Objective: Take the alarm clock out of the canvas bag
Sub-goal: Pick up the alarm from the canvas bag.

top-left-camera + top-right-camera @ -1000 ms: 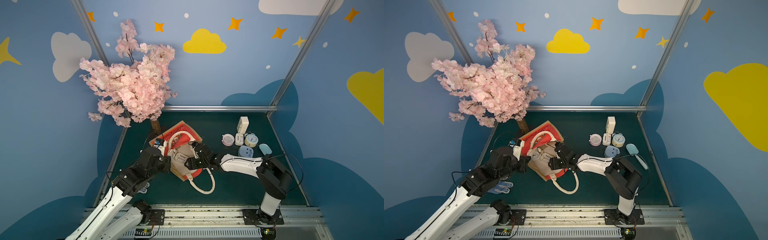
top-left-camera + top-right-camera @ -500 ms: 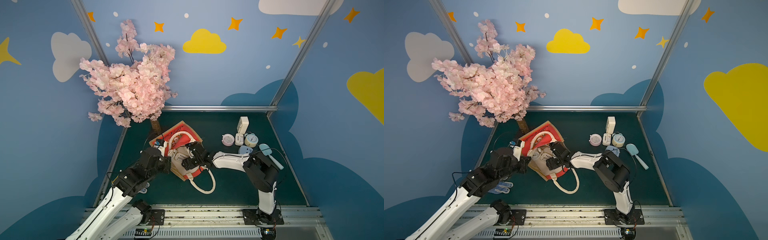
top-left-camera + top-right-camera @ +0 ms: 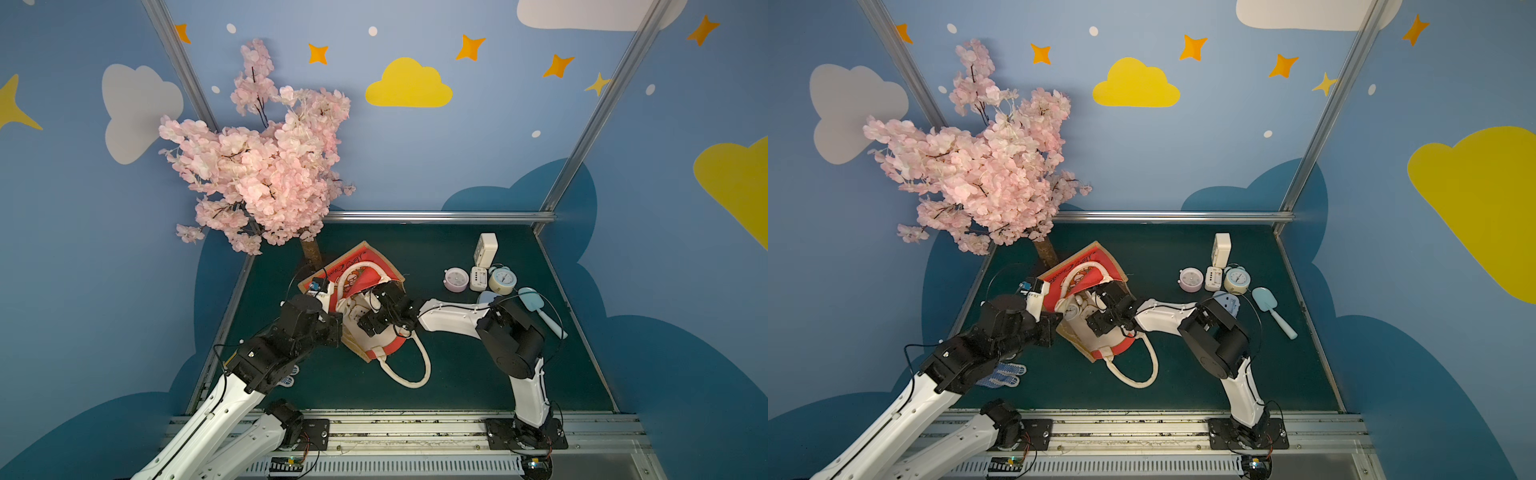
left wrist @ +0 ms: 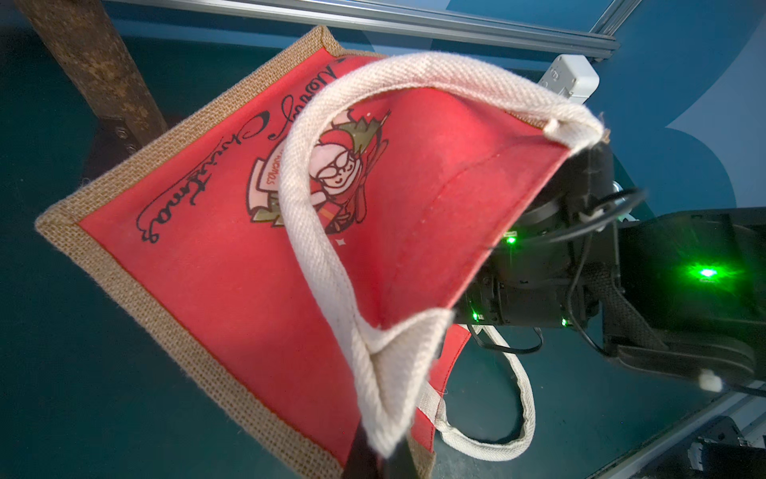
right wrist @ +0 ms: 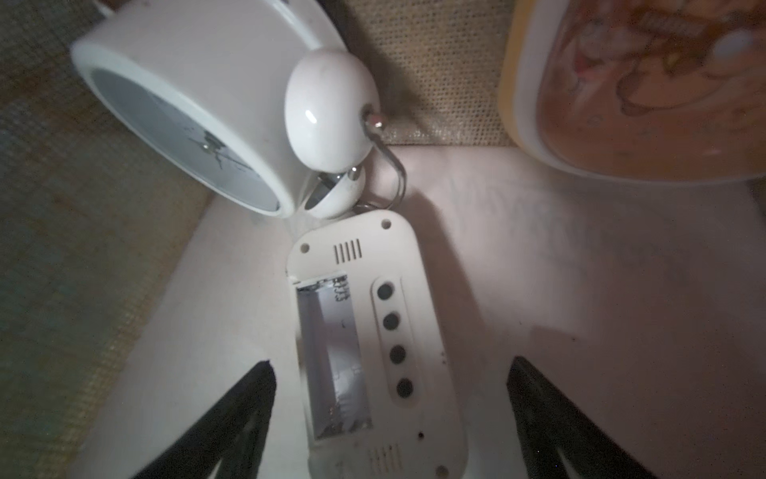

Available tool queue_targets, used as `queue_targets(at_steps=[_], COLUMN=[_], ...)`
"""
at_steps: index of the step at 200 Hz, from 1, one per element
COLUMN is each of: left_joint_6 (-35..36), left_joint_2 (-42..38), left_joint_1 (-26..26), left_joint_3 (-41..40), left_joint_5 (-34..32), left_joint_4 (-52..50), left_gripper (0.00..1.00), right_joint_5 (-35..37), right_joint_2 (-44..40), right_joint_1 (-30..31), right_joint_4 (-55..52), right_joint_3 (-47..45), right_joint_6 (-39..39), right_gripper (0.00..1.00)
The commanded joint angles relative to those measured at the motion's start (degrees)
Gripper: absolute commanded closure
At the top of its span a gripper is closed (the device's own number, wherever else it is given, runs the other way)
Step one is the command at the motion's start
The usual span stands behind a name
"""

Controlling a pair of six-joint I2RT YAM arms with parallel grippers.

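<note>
Right wrist sees inside bag (image 5: 559, 269); top views barely do
Right gripper (image 5: 389, 363) spread astride flat clock (image 5: 373, 331); bell clock (image 5: 199, 103) beside, third clock (image 5: 642, 83) cut off. Left gripper (image 4: 379, 456) clamps handle (image 4: 315, 232), tips mostly hidden.

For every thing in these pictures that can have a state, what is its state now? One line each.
canvas bag, lying on its side, mouth held open
left tool, shut on the upper handle
right tool, open inside the bag, straddling the flat white clock
flat white clock, back up, battery bay uncovered
twin-bell clock, in the bag, tilted
</note>
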Motion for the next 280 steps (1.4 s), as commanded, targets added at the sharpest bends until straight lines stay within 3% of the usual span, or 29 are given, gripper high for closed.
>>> queue_targets(at_steps=[1, 48, 126, 164, 186, 217, 280], left_joint_6=[0.1, 0.3, 0.1, 0.1, 0.1, 0.1, -0.4], left_joint_2=[-0.5, -0.6, -1.1, -0.7, -0.8, -1.1, -1.0], left_joint_1=[0.1, 0.1, 0.1, 0.1, 0.1, 0.1, 0.1], left_joint_3=[-0.6, -0.5, -0.9, -1.0, -0.7, -0.8, -1.9], left_joint_5=[0.1, -0.1, -0.4, -0.3, -0.4, -0.9, -0.6], left_joint_4=[0.7, 0.8, 0.8, 1.0, 1.0, 0.9, 2.5], left_gripper=[0.94, 0.94, 0.94, 0.94, 0.94, 0.94, 0.94], right_joint_5=[-3.7, 0.5, 2.0, 1.9, 1.8, 1.9, 1.2], right_joint_2=[0.5, 3.6, 5.0, 4.0, 4.0, 0.2, -9.9], right_joint_1=[-0.5, 0.6, 0.7, 0.9, 0.9, 0.8, 1.4], right_joint_4=[-3.5, -12.4, -13.3, -10.4, -11.2, -9.1, -4.5], right_joint_3=[2.0, 7.1, 8.2, 7.3, 7.7, 3.7, -5.4], right_joint_6=[-5.2, -10.4, -10.5, -9.7, -9.3, -8.3, -1.6], right_gripper=[0.13, 0.19, 0.31, 0.31, 0.41, 0.55, 0.60])
